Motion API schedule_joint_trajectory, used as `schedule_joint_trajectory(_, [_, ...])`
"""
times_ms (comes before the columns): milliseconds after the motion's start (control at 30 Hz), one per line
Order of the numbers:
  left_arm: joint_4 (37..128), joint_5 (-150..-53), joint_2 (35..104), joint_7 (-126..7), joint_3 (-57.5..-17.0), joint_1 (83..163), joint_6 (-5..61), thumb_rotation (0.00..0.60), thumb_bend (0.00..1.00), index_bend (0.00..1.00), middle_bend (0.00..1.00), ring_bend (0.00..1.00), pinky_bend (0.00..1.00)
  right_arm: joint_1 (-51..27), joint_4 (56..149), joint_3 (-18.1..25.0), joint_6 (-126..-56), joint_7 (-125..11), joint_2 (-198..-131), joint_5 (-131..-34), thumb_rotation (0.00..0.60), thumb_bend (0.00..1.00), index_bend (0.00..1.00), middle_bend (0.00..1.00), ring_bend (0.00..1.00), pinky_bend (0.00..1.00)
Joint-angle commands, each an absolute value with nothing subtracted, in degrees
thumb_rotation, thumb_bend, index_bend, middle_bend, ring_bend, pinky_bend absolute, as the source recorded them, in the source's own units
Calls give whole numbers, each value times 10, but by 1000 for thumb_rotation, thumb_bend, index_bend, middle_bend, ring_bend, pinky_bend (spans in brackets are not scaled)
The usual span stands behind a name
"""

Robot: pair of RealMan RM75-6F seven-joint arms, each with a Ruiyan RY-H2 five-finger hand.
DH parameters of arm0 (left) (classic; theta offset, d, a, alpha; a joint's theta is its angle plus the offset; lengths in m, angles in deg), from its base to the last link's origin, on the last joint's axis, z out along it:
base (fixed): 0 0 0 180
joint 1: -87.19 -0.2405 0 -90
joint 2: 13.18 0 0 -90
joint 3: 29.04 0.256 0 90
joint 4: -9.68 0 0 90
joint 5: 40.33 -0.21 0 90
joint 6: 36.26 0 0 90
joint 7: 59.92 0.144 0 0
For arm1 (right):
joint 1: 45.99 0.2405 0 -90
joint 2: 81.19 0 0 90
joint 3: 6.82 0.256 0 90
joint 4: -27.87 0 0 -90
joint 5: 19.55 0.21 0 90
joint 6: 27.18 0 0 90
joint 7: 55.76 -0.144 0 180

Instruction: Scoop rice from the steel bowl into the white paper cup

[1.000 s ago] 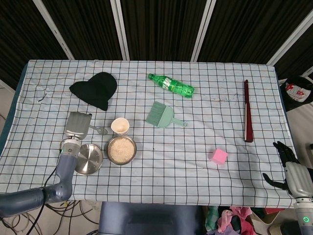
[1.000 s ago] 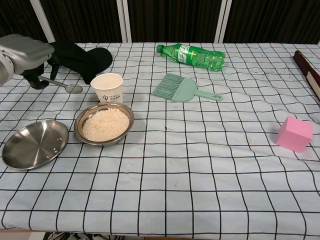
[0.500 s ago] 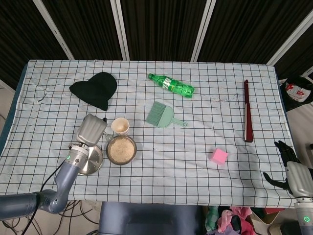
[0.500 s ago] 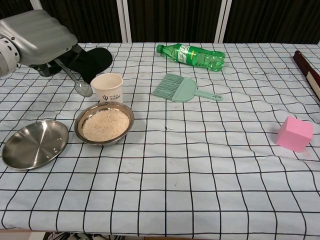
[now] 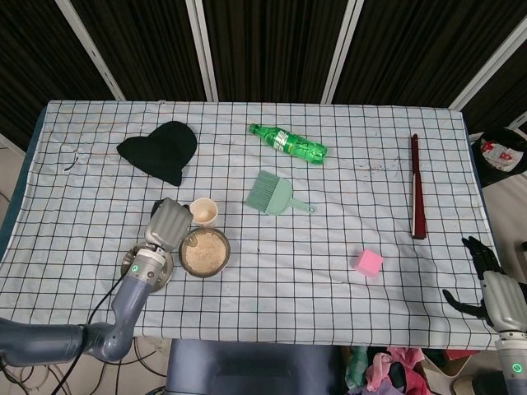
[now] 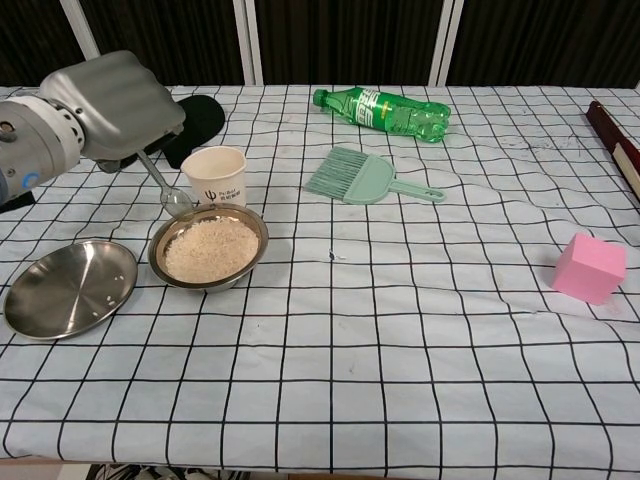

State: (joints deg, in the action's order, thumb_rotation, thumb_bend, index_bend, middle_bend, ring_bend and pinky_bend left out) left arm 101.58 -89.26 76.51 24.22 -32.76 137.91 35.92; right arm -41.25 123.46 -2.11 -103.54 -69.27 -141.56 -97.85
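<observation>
The steel bowl [image 6: 209, 249] of rice [image 6: 211, 248] sits just below and to the right of the left hand [image 6: 118, 92], and the white paper cup [image 6: 214, 175] stands touching or nearly touching the bowl's far rim, right beside the hand's fingers. The spoon [image 6: 163, 187] held in that hand now hangs with its head at the bowl's far-left rim, tip pointing down toward the rice. A second ago the spoon lay almost level, out to the left of the cup and well clear of the bowl; since then the hand has swung in over the bowl's left edge and tipped the spoon steeply down. In the head view the left hand [image 5: 169, 224] covers the gap between cup and flat steel dish [image 6: 69, 287], which lies under the wrist.

I judge this to be the approach to the first dip: the spoon head looks empty, and whether it already touches the rice I cannot tell. The next move calls for pushing the head under the grains and levelling it before lifting toward the cup just behind.

The right hand [image 5: 486, 280] hangs off the surface's near right corner, well apart from everything, fingers spread and holding nothing; it has not moved. Beyond the left hand lie a black hat [image 5: 160, 151], a green brush [image 6: 368, 177], a green bottle [image 6: 383, 110] and a pink cube [image 6: 590, 267].
</observation>
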Motion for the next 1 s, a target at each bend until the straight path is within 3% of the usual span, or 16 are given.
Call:
schedule_joint_trajectory(33, [1010, -875, 782, 275, -326, 1391, 365, 600, 491, 760, 1000, 1000, 1000, -413, 1235, -21, -1035, -695, -1416, -977, 600, 217, 0, 0, 0, 207])
schedule_joint_trajectory(1000, [993, -824, 837, 436, -286, 1457, 380, 600, 493, 768, 1000, 1000, 1000, -413, 1238, -18, -1035, -710, -1414, -976, 600, 216, 0, 0, 0, 207])
